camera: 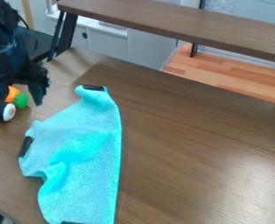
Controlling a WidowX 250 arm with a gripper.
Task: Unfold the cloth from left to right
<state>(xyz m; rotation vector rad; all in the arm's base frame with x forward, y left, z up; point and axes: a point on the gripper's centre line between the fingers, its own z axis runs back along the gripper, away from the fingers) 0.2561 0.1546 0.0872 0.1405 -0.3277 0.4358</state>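
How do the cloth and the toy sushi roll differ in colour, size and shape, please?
The cloth is turquoise with black patches, while the sushi roll is black and white with an orange centre. The cloth is much larger than the roll. The cloth lies spread and rumpled; the roll is short and rounded. Both rest on the brown table.

The table (181, 127) is brown wood, with soft, shiny patches of light on top. Past its far edge is a long brown shelf (175, 26) with dark legs (68, 33). White cupboards (107, 43) are behind the far left part. Farther right are a stripy, light wood top (222, 78) and a pale wall (251, 11).
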